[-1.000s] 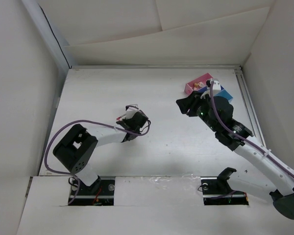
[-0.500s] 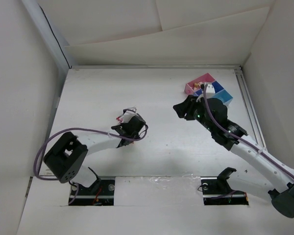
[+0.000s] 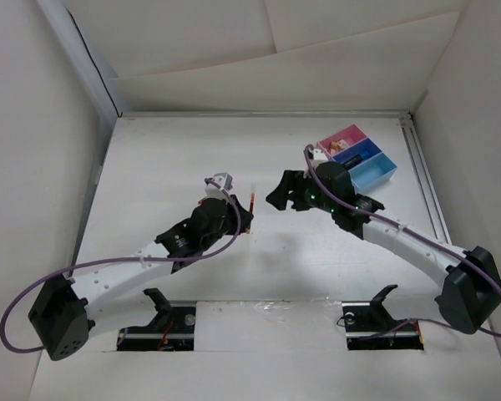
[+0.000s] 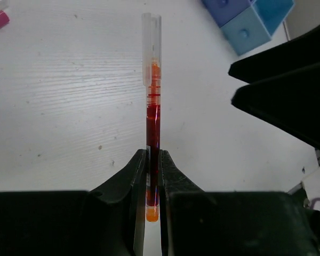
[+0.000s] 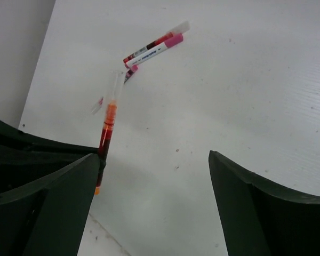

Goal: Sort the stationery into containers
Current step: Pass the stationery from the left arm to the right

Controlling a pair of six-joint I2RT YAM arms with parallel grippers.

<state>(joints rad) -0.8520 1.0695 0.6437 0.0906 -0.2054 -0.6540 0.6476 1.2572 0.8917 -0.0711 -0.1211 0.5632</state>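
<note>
Left gripper [image 4: 153,162] pinches a red pen [image 4: 153,106] low on its barrel, clear cap pointing ahead, orange tip behind the fingers. Right gripper [image 5: 154,157] hangs just beside it, jaws spread wide, holding nothing. Two more pens [image 5: 152,48] lie together on the table [image 3: 167,150]. Far right, pink tray [image 3: 341,138], dark blue tray [image 3: 356,154] and light blue tray [image 3: 374,172] sit joined in a row, contents too small to tell

Left tool [image 4: 153,162] clamped; right tool [image 5: 151,160] spread wide.
</note>
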